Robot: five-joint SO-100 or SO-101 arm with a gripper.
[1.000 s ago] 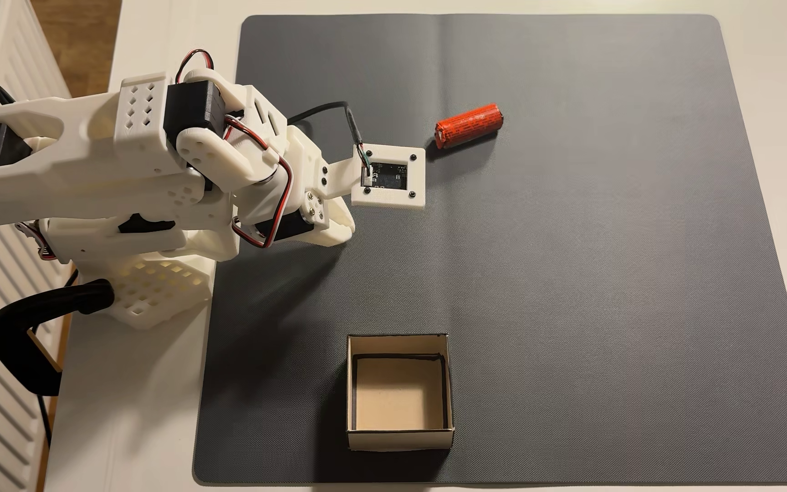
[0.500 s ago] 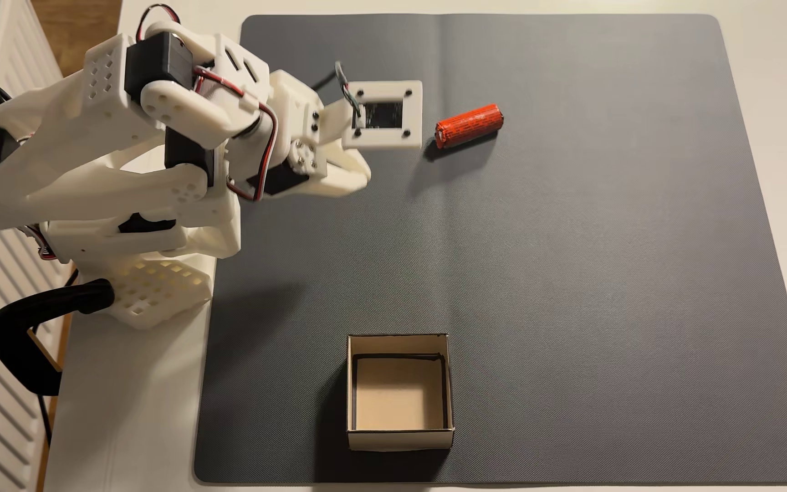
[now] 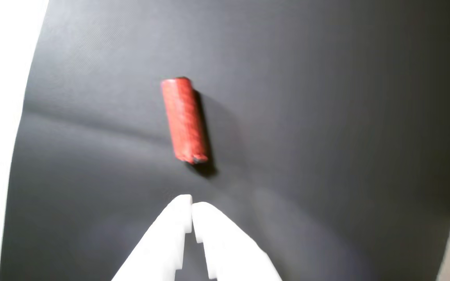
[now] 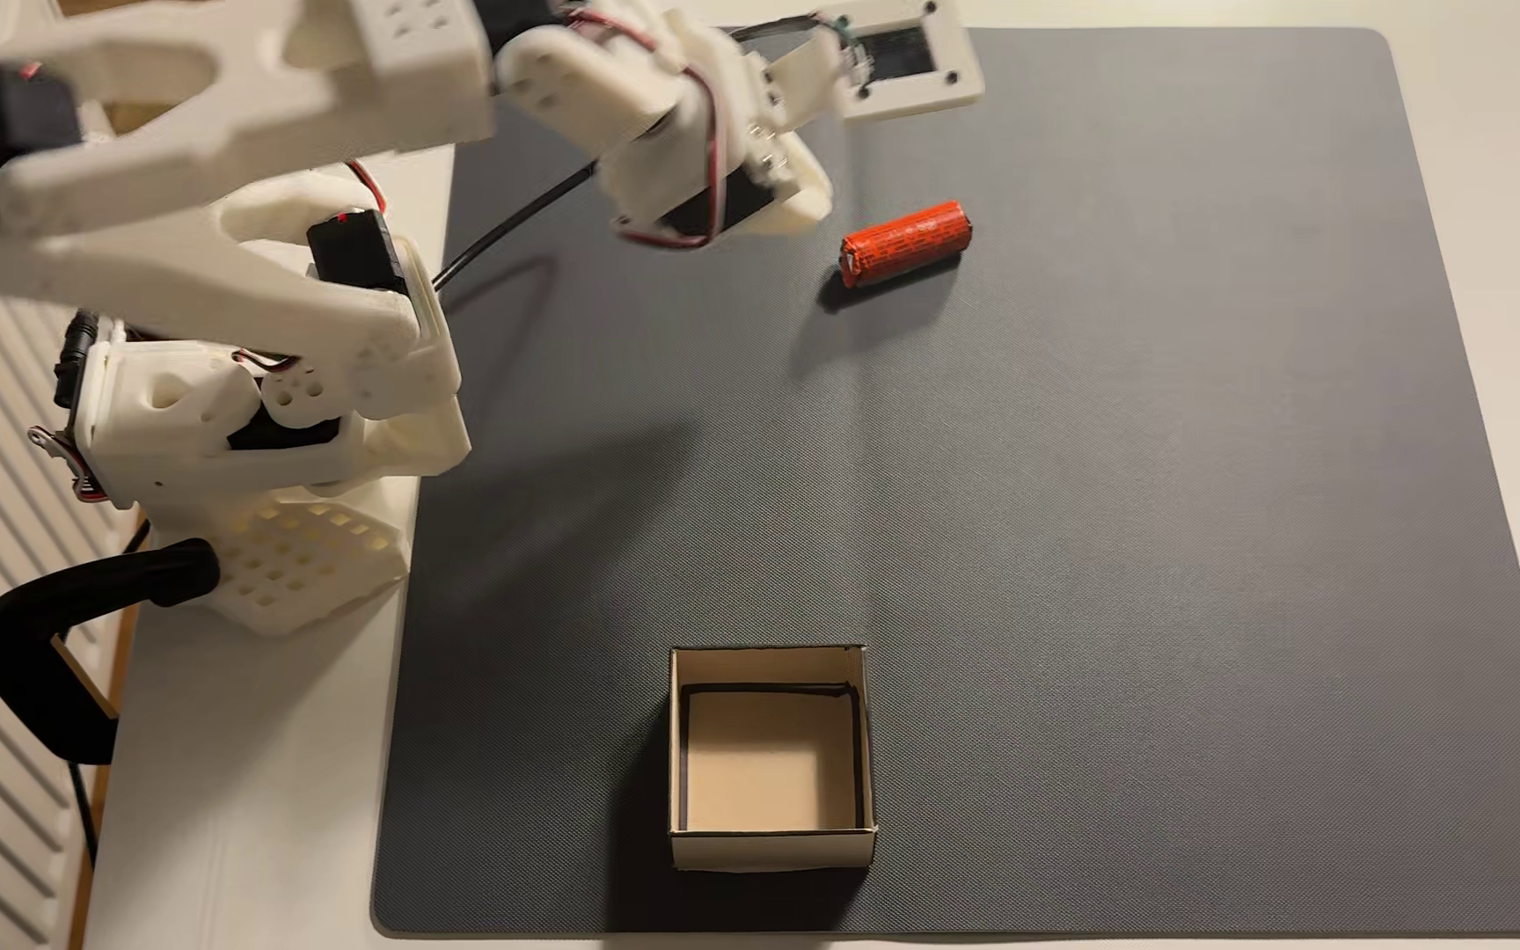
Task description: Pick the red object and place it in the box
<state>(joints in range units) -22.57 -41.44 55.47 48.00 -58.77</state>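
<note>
Pincer: the gripper hung above the grey mat with its two white fingers pressed together at the tips, clenched on nothing.
Red object: the red object lay flat on the mat just ahead of the fingertips in the wrist view, apart from them, its length running nearly in line with the fingers. In the fixed view it sat just right of the gripper.
Box: the box stood open-topped on the mat's near edge, well apart from the gripper and the red object.
</note>
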